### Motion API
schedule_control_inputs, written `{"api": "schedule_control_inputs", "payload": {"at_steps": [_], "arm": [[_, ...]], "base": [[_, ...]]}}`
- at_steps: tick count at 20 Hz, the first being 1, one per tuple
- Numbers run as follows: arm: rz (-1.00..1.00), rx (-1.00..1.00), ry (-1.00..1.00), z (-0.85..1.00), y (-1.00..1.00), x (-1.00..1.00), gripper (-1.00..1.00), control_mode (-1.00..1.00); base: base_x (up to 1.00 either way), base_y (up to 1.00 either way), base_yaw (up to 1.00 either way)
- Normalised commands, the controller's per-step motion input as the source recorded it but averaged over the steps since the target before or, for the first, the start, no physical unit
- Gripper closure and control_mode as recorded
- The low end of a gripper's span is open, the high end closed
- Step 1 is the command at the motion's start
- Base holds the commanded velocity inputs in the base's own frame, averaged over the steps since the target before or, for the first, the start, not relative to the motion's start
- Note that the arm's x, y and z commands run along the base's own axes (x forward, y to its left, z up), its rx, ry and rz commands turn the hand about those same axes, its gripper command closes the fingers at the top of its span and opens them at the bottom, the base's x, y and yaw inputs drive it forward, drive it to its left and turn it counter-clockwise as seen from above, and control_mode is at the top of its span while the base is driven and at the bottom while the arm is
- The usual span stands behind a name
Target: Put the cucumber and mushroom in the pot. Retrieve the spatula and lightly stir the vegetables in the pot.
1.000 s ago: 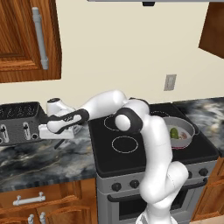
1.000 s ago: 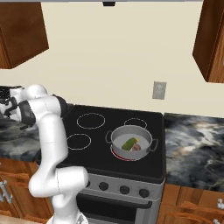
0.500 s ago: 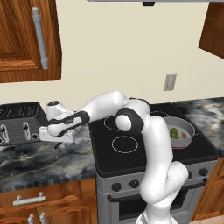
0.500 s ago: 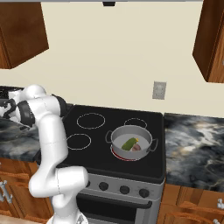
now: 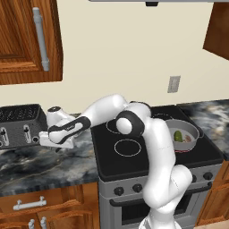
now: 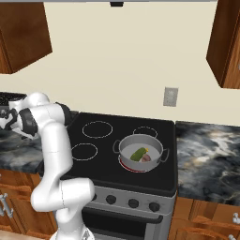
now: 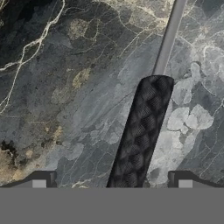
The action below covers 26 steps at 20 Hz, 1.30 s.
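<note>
Hovering our wide-open gripper (image 7: 112,183) over the spatula (image 7: 144,122) on the worktop (image 7: 65,109), we judge it light, stiff; best grasped at its textured black handle.

The table (image 5: 40,163) is dark marbled stone with pale veins, running along the wall on both sides of a black stove (image 6: 136,168). On its left stretch a dark toaster (image 5: 18,126) stands at the back near the wall. In the hand view the spatula (image 7: 144,122) lies flat on the stone — a thick, textured black grip that narrows into a thin grey shaft running up and away across the veined surface. On the stove top the pot (image 6: 139,151) sits on the front right burner; the other three burner rings are bare. The right stretch of table (image 6: 206,154) continues past the stove — same marbled stone.
</note>
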Motion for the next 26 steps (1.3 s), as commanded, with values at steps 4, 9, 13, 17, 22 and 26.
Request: {"api": "schedule_control_inputs", "payload": {"at_steps": [4, 9, 13, 17, 22, 26], "arm": [[0.00, 0.00, 0.00, -0.19, 0.00, -0.02, -1.00, -1.00], [0.00, 0.00, 0.00, -0.02, 0.00, 0.00, 1.00, -1.00], [0.00, 0.00, 0.00, 0.00, 0.00, 0.00, 1.00, -1.00], [0.00, 0.00, 0.00, 0.00, 0.00, 0.00, 1.00, -1.00], [0.00, 0.00, 0.00, 0.00, 0.00, 0.00, 1.00, -1.00], [0.01, 0.01, -0.05, 0.03, -0.34, -0.28, 1.00, -1.00]], "base": [[0.00, 0.00, 0.00], [0.00, 0.00, 0.00], [0.00, 0.00, 0.00], [0.00, 0.00, 0.00], [0.00, 0.00, 0.00], [0.00, 0.00, 0.00]]}}
